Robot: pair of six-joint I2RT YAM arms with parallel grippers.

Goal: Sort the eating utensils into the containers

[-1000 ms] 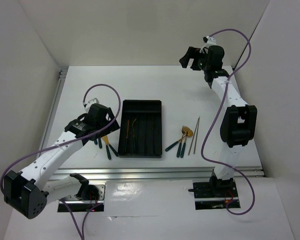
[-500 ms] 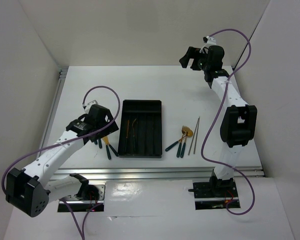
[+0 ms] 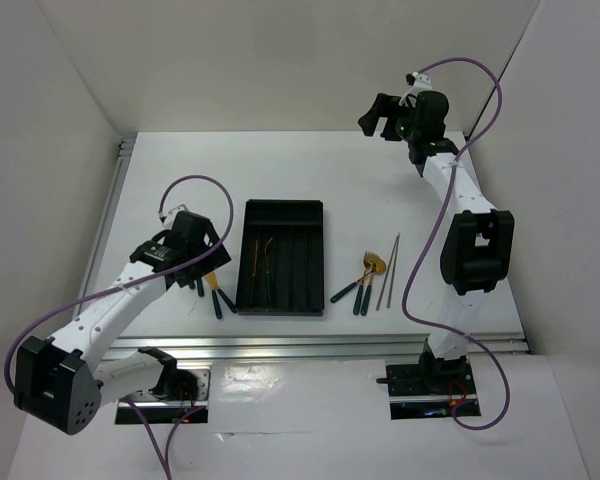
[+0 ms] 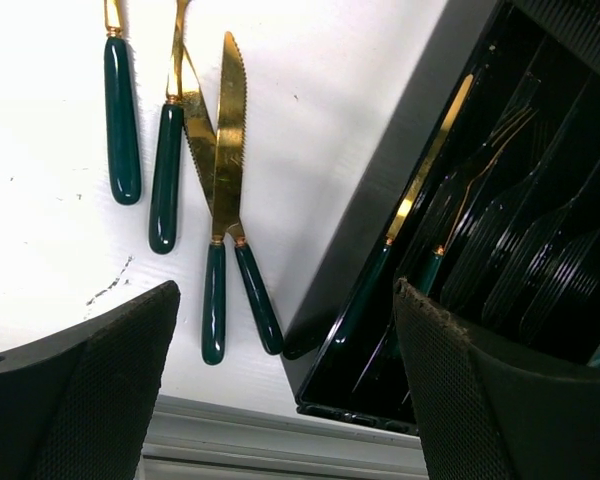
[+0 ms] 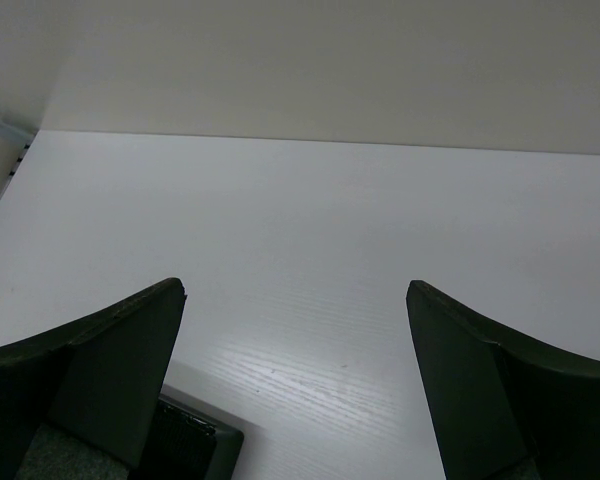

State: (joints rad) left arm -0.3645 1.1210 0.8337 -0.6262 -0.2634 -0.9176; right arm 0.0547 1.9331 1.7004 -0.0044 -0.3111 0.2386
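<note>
Top external — left hand (image 3: 204,268) farther left

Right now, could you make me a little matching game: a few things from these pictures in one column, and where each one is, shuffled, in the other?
Things
1. two thin grey-brown chopsticks
2. two crossed knives with gold blades and dark teal handles
3. right claw
4. left claw

Places
A. on the white table, left of the black rectangular plastic tray
B. held high near the far wall, open, empty
C. on the table, right of the tray
D. open above the crossed knives

Pairs: 1-C, 2-A, 3-B, 4-D
</note>
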